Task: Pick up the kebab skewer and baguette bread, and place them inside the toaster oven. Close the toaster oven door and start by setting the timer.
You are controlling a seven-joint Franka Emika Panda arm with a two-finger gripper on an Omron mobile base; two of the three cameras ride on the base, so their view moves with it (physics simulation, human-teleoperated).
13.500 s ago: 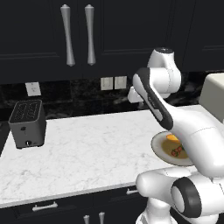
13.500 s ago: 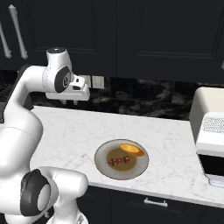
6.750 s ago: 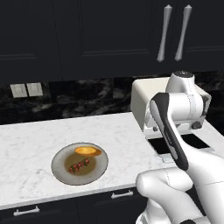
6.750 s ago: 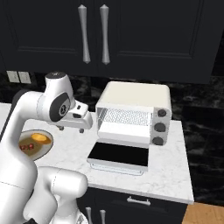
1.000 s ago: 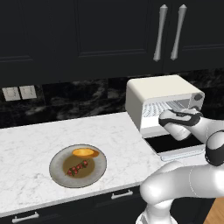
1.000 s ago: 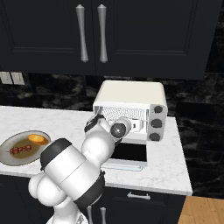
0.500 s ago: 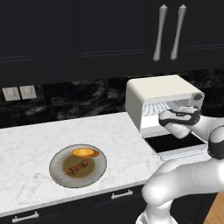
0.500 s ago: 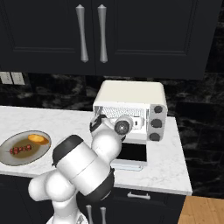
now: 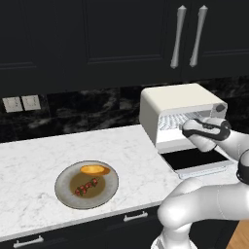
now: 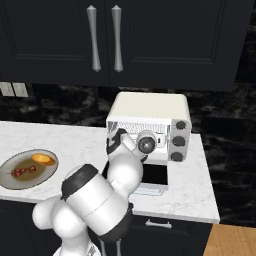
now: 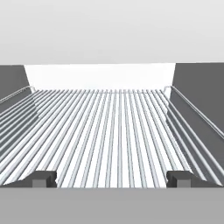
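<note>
Hand view: the wire rack (image 11: 109,131) is seen close ahead, its bars running away toward the pale back wall, with dark side walls at left and right.
Hand: the hand (image 11: 111,178) is held spread wide, its two fingertips (image 11: 43,178) set far apart low in the hand view, with nothing between them.
Hand position: the hand (image 9: 187,127) is seen at the mouth of the toaster oven (image 9: 177,104) in the left base view; in the right base view it (image 10: 116,139) is level with the opening of the toaster oven (image 10: 150,111).
Toaster oven door: the toaster oven door (image 9: 194,159) is folded down flat onto the bench (image 9: 29,165), its dark glass facing up, below the hand.
Plate: a grey plate (image 9: 63,192) is set on the bench well apart from the hand, toward the robot's left.
Kebab skewer: the kebab skewer (image 9: 86,187) is laid on the plate, on the side nearer the bench front edge.
Baguette bread: the baguette bread (image 9: 95,169) is laid on the plate just beside the skewer, on the side nearer the wall.
Right base view: the plate (image 10: 10,177), the kebab skewer (image 10: 21,171) and the baguette bread (image 10: 43,159) are seen at far left, well away from the oven.
Knobs: three dark knobs (image 10: 178,141) are stacked on the oven's right face.
</note>
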